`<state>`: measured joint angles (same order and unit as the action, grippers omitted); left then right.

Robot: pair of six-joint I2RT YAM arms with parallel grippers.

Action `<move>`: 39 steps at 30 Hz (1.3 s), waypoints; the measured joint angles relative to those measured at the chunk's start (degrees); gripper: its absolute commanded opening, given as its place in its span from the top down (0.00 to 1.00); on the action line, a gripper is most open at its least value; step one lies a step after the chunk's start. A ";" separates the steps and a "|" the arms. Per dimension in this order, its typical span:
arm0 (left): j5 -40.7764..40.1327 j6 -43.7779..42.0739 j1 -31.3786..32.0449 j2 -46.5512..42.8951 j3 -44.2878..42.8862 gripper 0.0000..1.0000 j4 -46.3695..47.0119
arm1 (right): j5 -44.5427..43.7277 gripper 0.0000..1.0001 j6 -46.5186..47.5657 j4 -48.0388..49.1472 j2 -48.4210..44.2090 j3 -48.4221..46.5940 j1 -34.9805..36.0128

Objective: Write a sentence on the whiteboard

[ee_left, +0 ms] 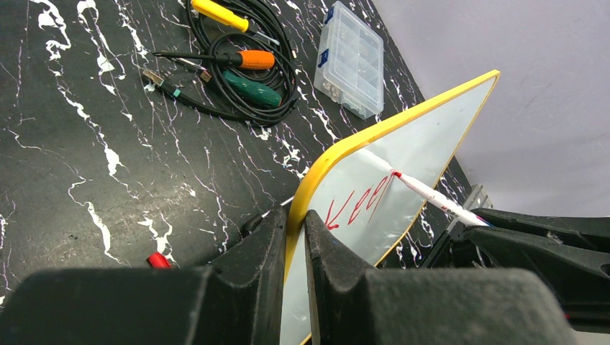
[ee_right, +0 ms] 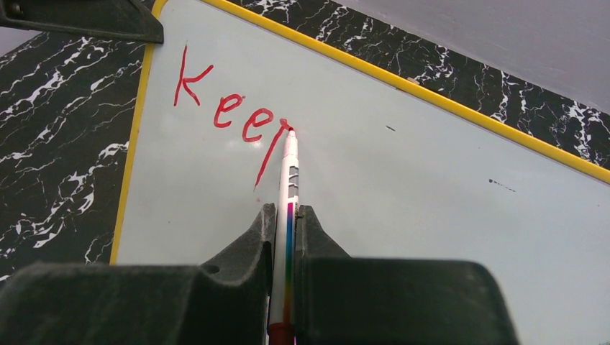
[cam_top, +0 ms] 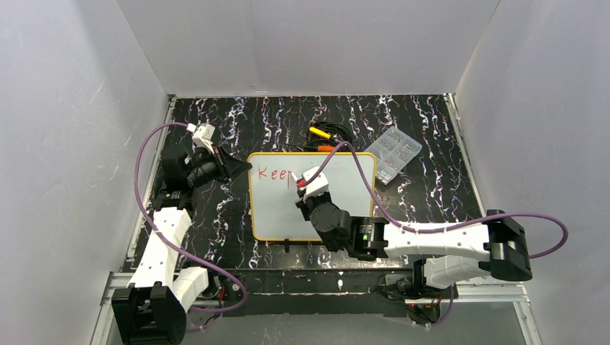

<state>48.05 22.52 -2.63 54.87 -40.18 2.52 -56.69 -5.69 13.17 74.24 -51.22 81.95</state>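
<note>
The whiteboard (cam_top: 338,215) stood steeply tilted over the black marbled table (cam_top: 216,122), its long sides running left to right in the top view. The left end effector (ee_left: 295,215) was pressed together on the whiteboard's yellow rim, at the left edge close to the far left corner, with one finger on each face of the board. The right end effector (ee_right: 286,212) hung over the middle of the whiteboard, its fingers pinching a white marker (ee_right: 290,169) that had a rainbow stripe down the barrel. The red lettering (ee_right: 230,108) sat in the far left part of the whiteboard, just inside the far edge, and read "Kee" followed by a long slanted stroke. The marker's red tip touched the whiteboard at the head of that stroke. Beyond the far edge of the whiteboard a yellow screwdriver (ee_left: 216,13), an orange screwdriver (ee_left: 248,59) and a green screwdriver (ee_left: 252,86) lay on a coil of black cable (ee_left: 208,97). A clear plastic box (ee_left: 350,57) with small compartments lay just beside the whiteboard's far right corner in the top view. A small red piece (ee_left: 158,260) lay on the table off the whiteboard's left edge
</note>
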 measured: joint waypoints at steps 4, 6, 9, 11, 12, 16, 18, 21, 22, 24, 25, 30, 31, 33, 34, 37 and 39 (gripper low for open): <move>0.02 0.00 0.02 0.00 0.00 1.00 0.02 | -0.13 0.99 -1.66 -2.16 -1.31 0.13 -0.17; 0.02 0.02 0.02 0.00 0.00 1.00 0.02 | -0.20 0.99 -2.16 -2.89 -1.84 0.31 -0.20; 0.00 0.00 0.02 0.00 0.00 1.00 0.00 | -0.09 0.99 -2.84 -3.32 -1.97 0.39 -0.20; 0.00 0.00 0.02 0.00 0.00 1.00 0.02 | 0.26 0.99 -3.19 -3.63 -1.97 0.39 -0.20; 0.00 0.00 0.02 0.00 0.00 1.00 0.02 | 0.44 0.99 -3.32 -3.69 -1.97 0.39 -0.17; 0.02 0.00 0.02 0.00 0.00 1.00 0.02 | 1.51 0.99 -3.82 -3.96 -1.97 0.55 -0.07; 0.02 0.02 0.02 0.00 0.00 1.00 0.02 | 1.84 0.99 -4.04 -4.00 -1.95 0.70 -0.02; 0.02 0.00 0.02 0.00 0.00 1.00 0.02 | 2.34 0.99 -4.17 -3.93 -1.68 0.79 0.07; 0.02 0.00 0.02 0.00 0.00 1.00 0.02 | 2.54 0.99 -4.15 -3.80 -1.46 0.79 0.13; 0.00 0.00 0.02 0.00 0.00 1.00 0.00 | 2.84 0.99 -4.00 -3.30 -0.92 0.79 0.22; -0.02 0.00 0.02 0.00 0.00 1.00 0.00 | 2.93 0.99 -3.89 -2.89 -0.59 0.79 0.28; -0.07 0.00 0.02 0.00 0.00 1.00 0.00 | 3.41 0.99 -3.19 -1.46 0.37 0.79 0.46; -0.07 0.00 0.02 0.00 0.00 1.00 0.00 | 3.50 0.99 -3.10 -1.31 0.42 0.79 0.46; -0.07 0.00 0.02 0.00 0.00 1.00 0.00 | 3.54 0.99 -3.04 -1.18 0.44 0.79 0.46; -0.04 -0.02 0.02 0.00 0.00 1.00 0.00 | 3.58 0.99 -2.95 -1.16 0.44 0.79 0.46; -0.02 -0.02 0.02 0.00 0.00 1.00 0.00 | 4.35 0.99 -2.58 -1.18 0.37 0.79 0.44; 0.00 -0.02 0.02 0.00 0.00 1.00 0.00 | 5.01 0.99 -2.21 -1.40 0.02 0.79 0.44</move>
<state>48.05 22.50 -2.61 54.87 -40.18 2.52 -51.68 -7.90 11.77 74.26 -50.43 82.39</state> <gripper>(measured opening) 0.125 0.146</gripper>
